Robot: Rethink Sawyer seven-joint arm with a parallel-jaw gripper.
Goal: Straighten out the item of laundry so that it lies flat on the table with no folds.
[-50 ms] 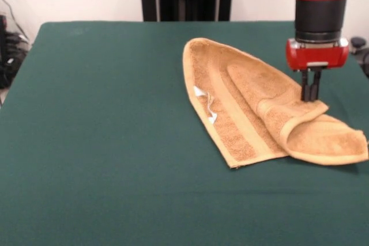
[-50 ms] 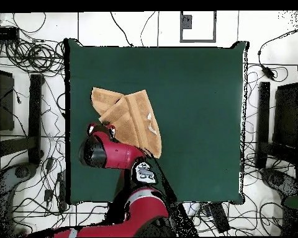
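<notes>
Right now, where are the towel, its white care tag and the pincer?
towel (image 1: pixel 230 93): front view, on the flat layer beside the woven band.
white care tag (image 1: pixel 206 106): front view, on the tag's middle, at the towel's left hem.
pincer (image 1: pixel 311 93): front view, between the black tips meeting the folded-over flap.

The arm's red housing (image 2: pixel 105 153) is covering the pincer (image 1: pixel 311 93) and part of the towel (image 2: pixel 130 118) from overhead, while the picture's edge is cropping the counter (image 1: pixel 104 159) in front.
</notes>
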